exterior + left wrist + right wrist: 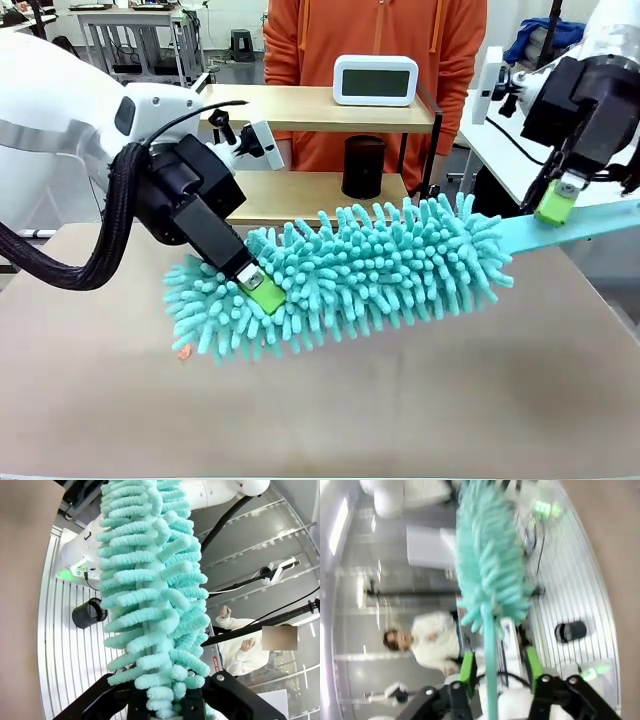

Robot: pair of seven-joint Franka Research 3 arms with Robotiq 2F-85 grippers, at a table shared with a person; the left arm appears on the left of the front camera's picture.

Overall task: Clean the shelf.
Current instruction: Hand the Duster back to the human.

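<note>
Step in hand: looks like a handover of the duster from one arm to the other, above the table, before any wiping of the shelf starts.
Left gripper: clamped tight on the fluffy teal head near its outer tip; in its wrist view the chenille strands rise straight up from between the fingers.
Right gripper: at the flat teal handle. Its wrist view shows the green pads standing off either side of the thin handle with a gap, but it is closing on it; I cannot tell whether it touches at all.
Duster's long axis: roughly level, running across the table from the left gripper up and over to the right gripper, handle end slightly higher. Head points toward the robot's left, handle toward its right.
Shelf: beyond the duster head, on the far side, in front of the person in orange. A white clock sits on the top board, a black cup on the lower one.
Next move, my guess: a grip on soft strands is poor for sweeping, so a firm hold on the handle is needed, then swing the head toward the boards without knocking the clock or cup.
</note>
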